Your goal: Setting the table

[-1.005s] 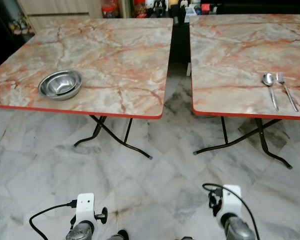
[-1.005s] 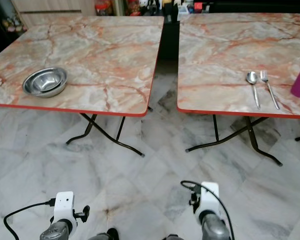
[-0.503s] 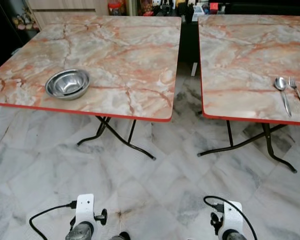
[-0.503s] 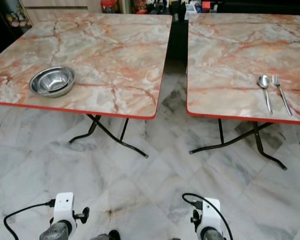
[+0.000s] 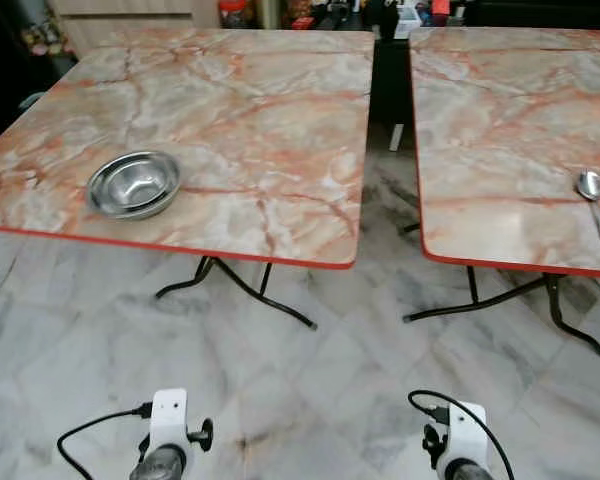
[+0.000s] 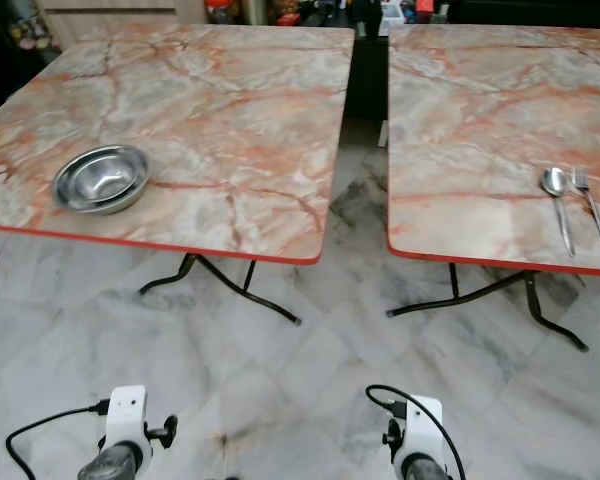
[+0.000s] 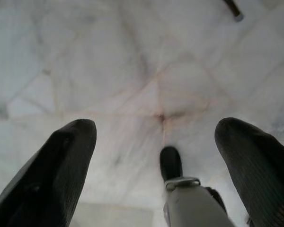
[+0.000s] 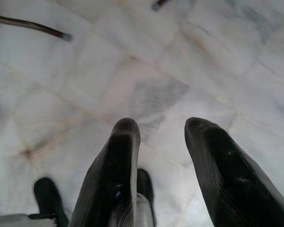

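Two marble tables point(image 6: 230, 120), bowl point(image 6: 101, 178) left, spoon point(image 6: 555, 190) and fork point(image 6: 590, 195) right; both grippers' fingers point(image 7: 61, 165) point(image 8: 118, 179) spread, empty.

— Any lettering coming through on my feed?

— Nothing I can read. The jars and boxes point(image 5: 400, 12) behind the tables are too small and blurred to make out a word.

— The steel bowl point(image 5: 133, 184), the spoon point(image 6: 556, 190)?

— Bare metal, no stamp or brand that I can see. No numbers or signs anywhere.
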Motion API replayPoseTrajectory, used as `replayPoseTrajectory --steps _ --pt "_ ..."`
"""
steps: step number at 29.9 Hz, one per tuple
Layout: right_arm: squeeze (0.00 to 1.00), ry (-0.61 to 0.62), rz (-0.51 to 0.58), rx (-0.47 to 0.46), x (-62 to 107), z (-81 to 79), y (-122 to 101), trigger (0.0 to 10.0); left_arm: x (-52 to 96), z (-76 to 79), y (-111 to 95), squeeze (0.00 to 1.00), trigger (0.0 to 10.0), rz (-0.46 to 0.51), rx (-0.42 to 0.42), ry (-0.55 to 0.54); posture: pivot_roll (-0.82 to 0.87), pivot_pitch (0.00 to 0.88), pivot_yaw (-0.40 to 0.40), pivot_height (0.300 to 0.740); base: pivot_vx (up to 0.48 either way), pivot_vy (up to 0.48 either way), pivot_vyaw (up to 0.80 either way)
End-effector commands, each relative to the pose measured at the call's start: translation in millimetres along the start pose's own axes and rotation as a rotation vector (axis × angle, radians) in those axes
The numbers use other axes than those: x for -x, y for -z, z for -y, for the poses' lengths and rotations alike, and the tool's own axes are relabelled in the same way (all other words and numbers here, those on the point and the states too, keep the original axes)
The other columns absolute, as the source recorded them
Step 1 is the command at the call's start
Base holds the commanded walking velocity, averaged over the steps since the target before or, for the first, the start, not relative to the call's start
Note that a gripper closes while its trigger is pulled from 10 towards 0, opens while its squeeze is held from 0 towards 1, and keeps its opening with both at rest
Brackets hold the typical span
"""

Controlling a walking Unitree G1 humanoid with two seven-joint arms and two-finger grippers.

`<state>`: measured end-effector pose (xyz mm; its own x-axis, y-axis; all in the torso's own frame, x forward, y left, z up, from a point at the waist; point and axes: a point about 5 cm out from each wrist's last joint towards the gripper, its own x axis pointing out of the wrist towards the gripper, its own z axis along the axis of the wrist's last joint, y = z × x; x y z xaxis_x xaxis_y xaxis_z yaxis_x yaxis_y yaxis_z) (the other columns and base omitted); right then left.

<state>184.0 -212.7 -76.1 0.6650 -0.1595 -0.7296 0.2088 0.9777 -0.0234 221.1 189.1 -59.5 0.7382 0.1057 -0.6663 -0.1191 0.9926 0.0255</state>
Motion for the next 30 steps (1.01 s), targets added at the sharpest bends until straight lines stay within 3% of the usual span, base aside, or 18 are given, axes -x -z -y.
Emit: replayPoseTrajectory --steps 1,11,30 --pt "0.00 0.005 -0.018 -0.014 1.3 -2.1 6.0 10.0 3.7 -6.6 13.0 0.00 10.0 -0.045 0.000 -0.020 -0.07 0.161 0.046 0.740 0.364 0.000 0.00" --pt "0.00 0.001 -0.018 -0.007 1.2 -2.5 5.7 10.0 3.7 -6.8 12.8 0.00 10.0 -0.043 0.000 -0.018 -0.07 0.161 0.047 0.740 0.368 0.000 0.00" --pt "0.00 -0.003 -0.013 -0.003 1.0 -1.4 4.6 10.0 3.8 -3.9 13.5 0.00 10.0 -0.046 -0.011 -0.006 -0.07 0.165 0.044 0.740 0.000 0.000 0.00"
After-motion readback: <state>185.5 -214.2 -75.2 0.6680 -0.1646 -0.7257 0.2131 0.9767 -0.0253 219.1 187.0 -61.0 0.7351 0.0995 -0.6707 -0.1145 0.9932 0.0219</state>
